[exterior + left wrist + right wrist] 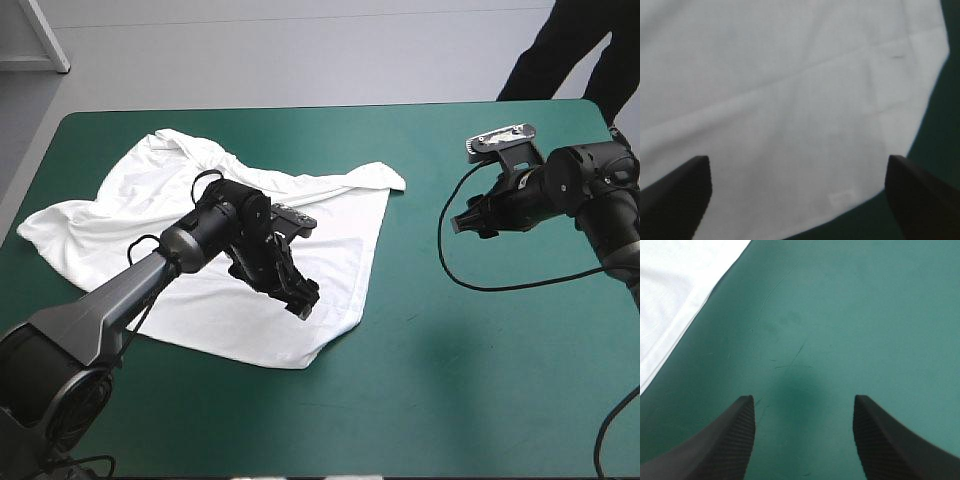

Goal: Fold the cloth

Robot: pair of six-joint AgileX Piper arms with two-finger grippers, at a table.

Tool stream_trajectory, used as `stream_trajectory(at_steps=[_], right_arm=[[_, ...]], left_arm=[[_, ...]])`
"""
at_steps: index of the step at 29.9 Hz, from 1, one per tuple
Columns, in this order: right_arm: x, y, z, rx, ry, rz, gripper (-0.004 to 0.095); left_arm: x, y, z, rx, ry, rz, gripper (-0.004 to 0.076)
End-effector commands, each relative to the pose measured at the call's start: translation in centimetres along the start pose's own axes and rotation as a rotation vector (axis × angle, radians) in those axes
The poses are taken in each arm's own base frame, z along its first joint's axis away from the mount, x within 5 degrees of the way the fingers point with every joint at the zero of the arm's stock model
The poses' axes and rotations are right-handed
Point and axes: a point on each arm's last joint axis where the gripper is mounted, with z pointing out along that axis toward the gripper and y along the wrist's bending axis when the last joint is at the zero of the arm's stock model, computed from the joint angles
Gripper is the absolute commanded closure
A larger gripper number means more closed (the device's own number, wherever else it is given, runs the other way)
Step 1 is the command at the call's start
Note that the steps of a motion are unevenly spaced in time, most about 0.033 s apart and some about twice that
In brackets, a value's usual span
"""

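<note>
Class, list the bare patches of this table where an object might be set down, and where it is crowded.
Bare teal-green cover: the near strip in front of the T-shirt, and the middle between the T-shirt's edge and the right gripper. Crowded: the left half, under the T-shirt and the open left gripper.

The left arm (120, 300) had a smooth grey tapering forearm ending in a rounded metallic-grey joint, with a black, blocky wrist beyond it. The right arm (590, 185) was black with rounded housings. Its fingers (732, 440) were broad black fins with a fine ribbed grain
</note>
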Motion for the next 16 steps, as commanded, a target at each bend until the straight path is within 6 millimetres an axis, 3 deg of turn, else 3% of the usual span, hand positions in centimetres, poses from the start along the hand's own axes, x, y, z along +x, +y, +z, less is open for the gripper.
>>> stream_trajectory(at_steps=[1, 11, 16], right_arm=[[-0.7, 0.0, -1.9, 0.014, -0.111, 0.004, 0.0354], [-1.2, 0.0, -0.3, -0.016, -0.092, 0.021, 0.0354], [-1.3, 0.0, 0.2, -0.016, -0.089, 0.022, 0.0354]], left_arm=[[0.5, -1.8, -1.8, 0.056, -0.071, 0.021, 0.0041], [2.3, -6.6, 2.2, 0.091, -0.010, 0.122, 0.0041], [2.7, -7.1, 3.8, 0.078, -0.043, 0.116, 0.0076]])
